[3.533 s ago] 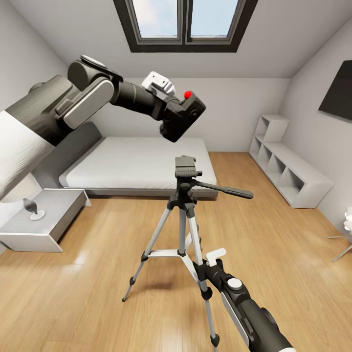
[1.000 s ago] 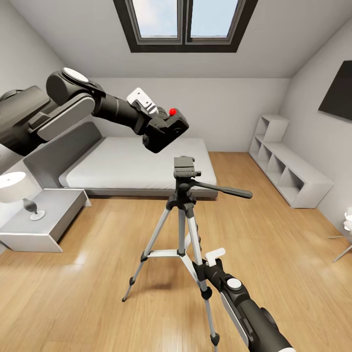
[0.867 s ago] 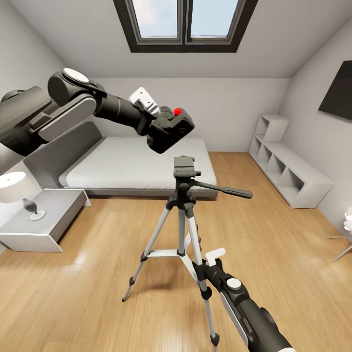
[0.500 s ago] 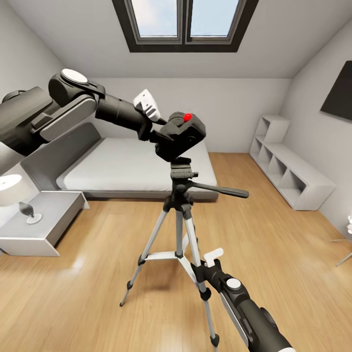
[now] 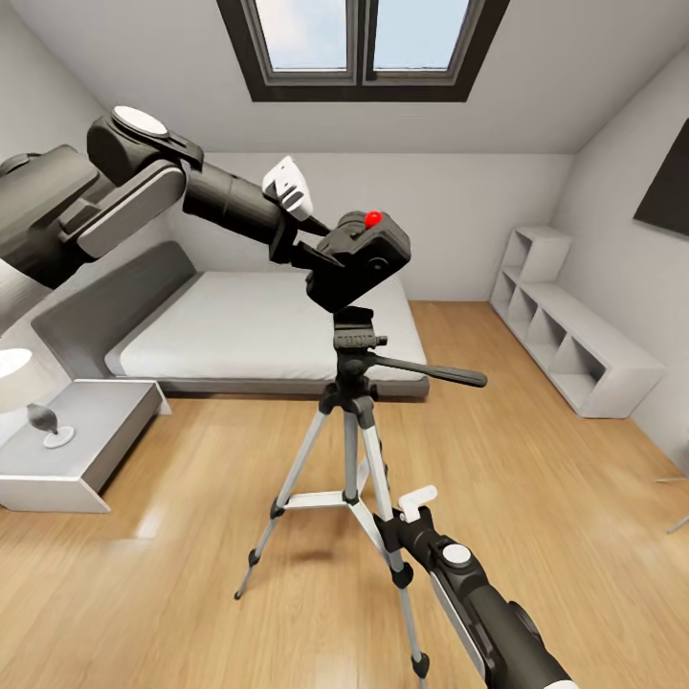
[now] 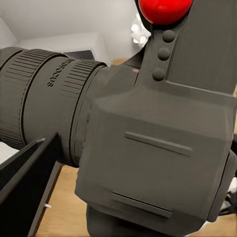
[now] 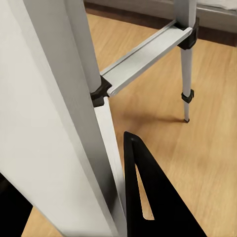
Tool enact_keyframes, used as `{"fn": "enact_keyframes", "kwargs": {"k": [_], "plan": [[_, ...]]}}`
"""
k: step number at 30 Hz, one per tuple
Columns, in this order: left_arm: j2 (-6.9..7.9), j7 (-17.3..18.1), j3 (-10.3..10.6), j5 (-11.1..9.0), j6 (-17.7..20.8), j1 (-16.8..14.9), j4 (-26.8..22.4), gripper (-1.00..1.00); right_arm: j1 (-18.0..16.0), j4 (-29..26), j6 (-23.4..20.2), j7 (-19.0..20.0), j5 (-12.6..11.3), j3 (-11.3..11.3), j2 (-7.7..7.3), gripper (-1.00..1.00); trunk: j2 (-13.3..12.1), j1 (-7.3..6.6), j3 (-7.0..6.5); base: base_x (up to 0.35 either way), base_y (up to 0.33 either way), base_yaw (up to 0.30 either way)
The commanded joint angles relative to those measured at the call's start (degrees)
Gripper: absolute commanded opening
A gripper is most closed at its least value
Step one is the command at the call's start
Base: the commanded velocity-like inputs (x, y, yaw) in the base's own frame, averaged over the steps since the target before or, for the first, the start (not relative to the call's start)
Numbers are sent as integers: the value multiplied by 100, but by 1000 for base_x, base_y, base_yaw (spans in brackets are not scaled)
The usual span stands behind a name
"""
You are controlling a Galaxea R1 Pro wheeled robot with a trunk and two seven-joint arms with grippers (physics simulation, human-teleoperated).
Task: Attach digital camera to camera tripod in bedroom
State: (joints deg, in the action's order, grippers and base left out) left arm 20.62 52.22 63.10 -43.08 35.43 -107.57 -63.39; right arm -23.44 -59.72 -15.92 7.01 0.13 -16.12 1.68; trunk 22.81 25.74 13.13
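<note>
One thing mattered most here: the small black boxy digital camera (image 5: 362, 260) with the red button on top sat just above the dark grey head (image 5: 355, 337) of the tall silver three-legged camera tripod (image 5: 350, 450). In the head view its bottom edge looked as if it met the top of the head, but I could not tell if they really touched. The digital camera was tipped, not level, with one side lower than the other. Its long lens (image 6: 47, 106) stuck out sideways, across the line of the arm.

The left gripper (image 5: 308, 251) had the digital camera in its grasp, closed on the side of the body nearer the arm. A dark finger (image 6: 22, 175) lay next to the lens in the left wrist view.

The right gripper (image 5: 393, 528) was low down at one silver leg (image 7: 59, 118) of the camera tripod. A black finger (image 7: 150, 197) sat close beside that leg. I could not tell if it was squeezing the leg or only resting by it.

The left arm was the one to finish the job, since it was already up at the top. I think the digital camera needed to be turned flat and brought straight down onto the head. The black pan handle (image 5: 431, 370) pointed off to the side, well clear of the digital camera.
</note>
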Motion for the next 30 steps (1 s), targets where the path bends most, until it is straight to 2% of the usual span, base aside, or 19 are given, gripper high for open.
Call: {"fn": "enact_keyframes", "kwargs": {"k": [1, 2, 8, 13, 16, 24, 30], "plan": [[39, -45, -15, -18, 73, -7, -36, -100, -3, -5, -30, 13, 35, 4, 0, -100, 11, 4, 12, 0, 0, 0], [72, -77, -12, 26, 103, -2, -68, -100, -3, -5, -29, 11, 33, 4, -2, -100, 11, 4, 12, 0, 0, 0], [264, -270, -114, -105, 284, 13, -161, -100, -3, -5, -26, -14, 2, -3, -8, -100, 11, 4, 12, 0, 0, 0], [279, -361, -156, -241, 446, 15, -194, -100, -3, -5, -25, -31, -16, -4, -9, -100, 11, 4, 12, 0, 0, 0], [277, -370, -162, -245, 547, 16, -204, -100, -3, -5, -25, -38, -23, -5, -9, -100, 11, 4, 12, 0, 0, 0], [265, -360, -158, -50, 801, -33, -185, -100, -3, -5, -25, -42, -25, -12, -9, -100, 11, 4, 12, 0, 0, 0], [110, -316, -91, 174, 990, -225, -31, -100, -3, -5, -25, -42, -26, -13, -9, -100, 11, 4, 12, 0, 0, 0]]}}
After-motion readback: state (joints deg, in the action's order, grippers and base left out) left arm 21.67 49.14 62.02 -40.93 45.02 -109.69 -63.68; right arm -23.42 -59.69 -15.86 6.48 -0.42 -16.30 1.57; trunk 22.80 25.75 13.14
